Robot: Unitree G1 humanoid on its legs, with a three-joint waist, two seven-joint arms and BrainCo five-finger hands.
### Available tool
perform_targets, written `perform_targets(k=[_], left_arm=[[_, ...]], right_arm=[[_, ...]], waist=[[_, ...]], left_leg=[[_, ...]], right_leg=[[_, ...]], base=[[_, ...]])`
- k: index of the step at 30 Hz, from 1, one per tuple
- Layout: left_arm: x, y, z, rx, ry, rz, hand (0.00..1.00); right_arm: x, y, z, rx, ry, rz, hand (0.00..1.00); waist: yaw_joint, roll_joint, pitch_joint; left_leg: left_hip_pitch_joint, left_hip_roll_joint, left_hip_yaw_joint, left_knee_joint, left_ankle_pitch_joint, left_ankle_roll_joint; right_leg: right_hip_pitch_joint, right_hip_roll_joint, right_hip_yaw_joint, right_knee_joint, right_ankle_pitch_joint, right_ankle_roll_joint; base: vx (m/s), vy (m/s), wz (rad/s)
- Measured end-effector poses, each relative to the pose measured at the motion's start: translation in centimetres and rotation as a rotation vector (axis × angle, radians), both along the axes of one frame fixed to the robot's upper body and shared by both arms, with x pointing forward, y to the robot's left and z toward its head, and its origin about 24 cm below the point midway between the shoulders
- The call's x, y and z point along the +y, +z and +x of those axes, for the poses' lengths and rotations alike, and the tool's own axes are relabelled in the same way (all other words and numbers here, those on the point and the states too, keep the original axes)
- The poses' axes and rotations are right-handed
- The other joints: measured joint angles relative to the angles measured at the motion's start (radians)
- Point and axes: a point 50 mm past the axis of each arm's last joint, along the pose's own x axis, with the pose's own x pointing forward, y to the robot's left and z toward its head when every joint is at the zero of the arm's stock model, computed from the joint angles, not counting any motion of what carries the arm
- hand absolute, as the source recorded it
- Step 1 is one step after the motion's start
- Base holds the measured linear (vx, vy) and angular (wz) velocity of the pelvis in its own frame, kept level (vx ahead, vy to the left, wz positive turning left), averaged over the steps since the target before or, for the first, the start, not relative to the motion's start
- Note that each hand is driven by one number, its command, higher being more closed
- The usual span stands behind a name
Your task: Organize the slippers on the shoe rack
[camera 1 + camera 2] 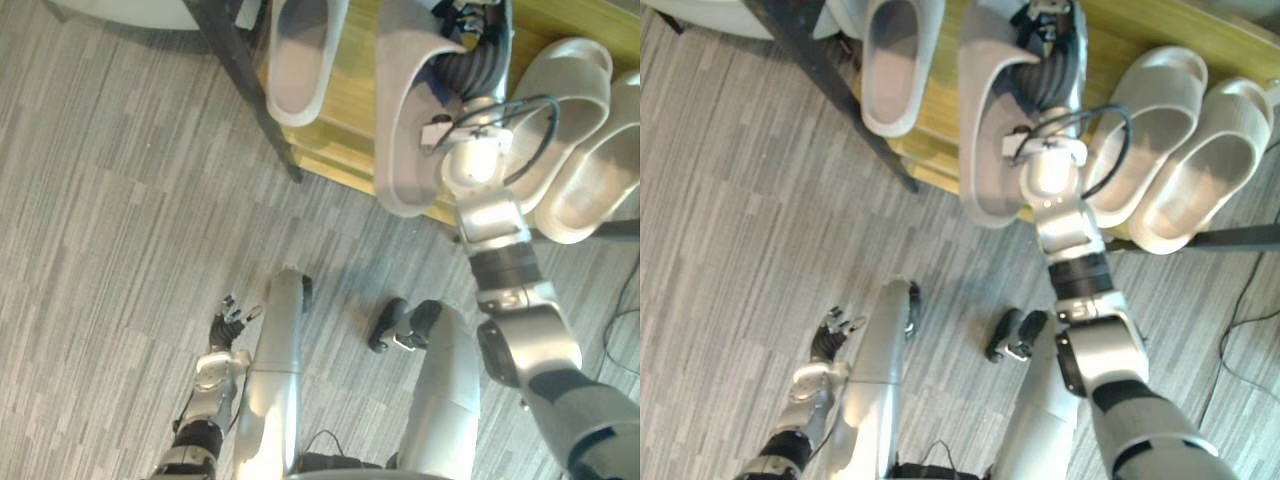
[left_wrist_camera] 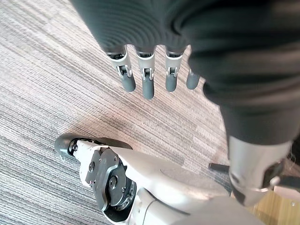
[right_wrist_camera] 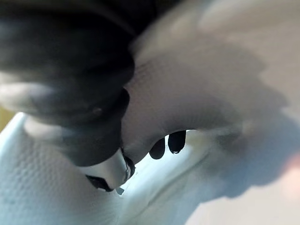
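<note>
Noted on the shoe rack at 12 o'clock: a single slipper lying flat toward 11 o'clock and a pair side by side at 2 o'clock. Found the fourth slipper between them, tilted over the rack's front edge, right hand thrust under its strap, grip clamped. Recorded left hand hanging low at 7 o'clock over the carpet, spread and empty; judged task nearly complete, last slipper to be laid flat and released.
</note>
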Motion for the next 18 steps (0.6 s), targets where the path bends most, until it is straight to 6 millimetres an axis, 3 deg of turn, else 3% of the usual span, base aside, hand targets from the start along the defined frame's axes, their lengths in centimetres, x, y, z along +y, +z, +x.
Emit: perform_targets(k=[8, 9, 18], left_arm=[[-0.8, -0.1, 0.0, 0.000, 0.006, -0.024, 0.00], [-0.9, -0.1, 0.0, -0.002, 0.004, -0.029, 0.00], [-1.8, 0.1, 0.3, -0.025, -0.006, -0.047, 0.00]], right_arm=[[-2.3, 0.2, 1.7, 0.074, -0.133, 0.053, 1.00], [-2.6, 0.1, 1.9, 0.086, -0.151, 0.057, 0.00], [-3.6, 2.2, 2.0, 0.044, -0.193, 0.110, 0.00]], waist=[[0.021, 0.007, -0.034], [0.025, 0.007, -0.035], [0.043, 0.016, -0.044]], left_leg=[[-0.083, -0.028, -0.033, 0.006, 0.022, -0.020], [-0.094, -0.032, -0.041, 0.007, 0.026, -0.024], [-0.168, -0.061, -0.068, 0.007, 0.056, -0.043]], right_leg=[[-0.060, -0.028, -0.031, 0.032, -0.015, -0.015], [-0.067, -0.030, -0.037, 0.037, -0.017, -0.019], [-0.125, -0.062, -0.065, 0.074, -0.033, -0.038]], base=[[-0.01, -0.019, 0.15], [0.00, -0.008, 0.10], [0.00, -0.009, 0.14]])
